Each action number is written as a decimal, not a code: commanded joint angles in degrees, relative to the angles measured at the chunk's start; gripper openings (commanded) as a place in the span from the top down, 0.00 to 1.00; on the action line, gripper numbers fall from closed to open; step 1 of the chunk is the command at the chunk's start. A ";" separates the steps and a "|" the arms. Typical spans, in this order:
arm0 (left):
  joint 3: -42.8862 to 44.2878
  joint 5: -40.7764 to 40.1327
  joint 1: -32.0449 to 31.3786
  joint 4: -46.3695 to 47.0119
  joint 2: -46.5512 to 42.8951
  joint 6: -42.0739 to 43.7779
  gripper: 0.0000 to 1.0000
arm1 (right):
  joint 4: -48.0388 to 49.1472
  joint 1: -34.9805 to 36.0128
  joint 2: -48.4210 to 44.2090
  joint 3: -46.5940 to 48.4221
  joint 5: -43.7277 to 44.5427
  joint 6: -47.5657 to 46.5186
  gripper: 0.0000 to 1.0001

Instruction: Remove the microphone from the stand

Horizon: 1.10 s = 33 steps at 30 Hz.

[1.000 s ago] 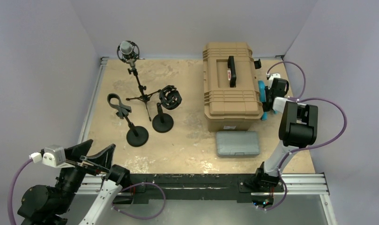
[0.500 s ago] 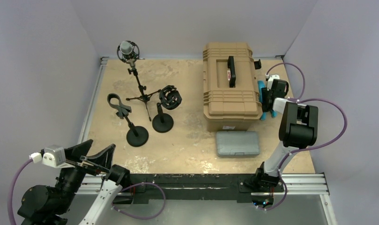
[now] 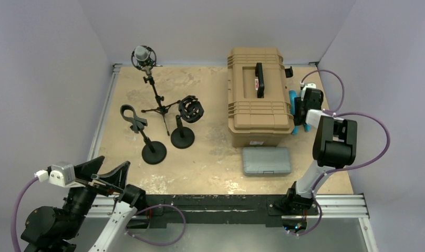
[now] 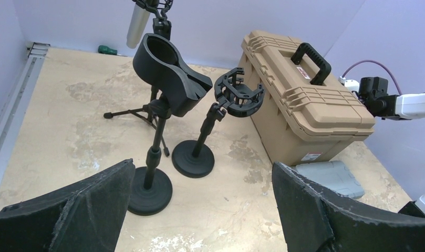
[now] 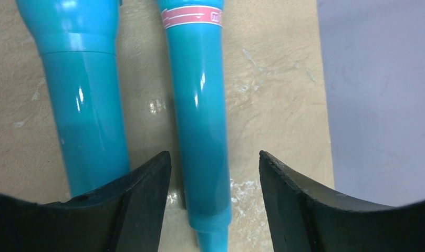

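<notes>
A grey microphone [image 3: 142, 54] sits in a shock mount on top of the black tripod stand [image 3: 158, 105] at the back left; its body also shows at the upper edge of the left wrist view [image 4: 137, 23]. My left gripper [image 3: 109, 167] [image 4: 202, 165] hovers open at the near left edge, far from it, with nothing between its fingers. My right gripper [image 3: 299, 113] [image 5: 214, 155] is open at the right of the toolbox. It straddles a slim teal microphone [image 5: 199, 105] that lies on the table, with a gap on both sides. A thicker teal microphone [image 5: 86, 94] lies beside that one.
A tan toolbox [image 3: 258, 94] stands right of centre, with a grey case [image 3: 266, 160] in front of it. Two round-based stands are near the tripod: one with an empty clip [image 3: 134, 118], one with an empty shock mount [image 3: 190, 109]. Walls close in on three sides.
The right gripper's jaws have spread wider around the slim teal microphone. The left arm and the grey microphone have not moved.
</notes>
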 commanded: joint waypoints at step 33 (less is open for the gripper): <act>14.03 0.20 -0.17 -5.49 22.58 -2.79 0.00 | -6.96 44.53 -39.79 15.23 -15.88 31.84 0.01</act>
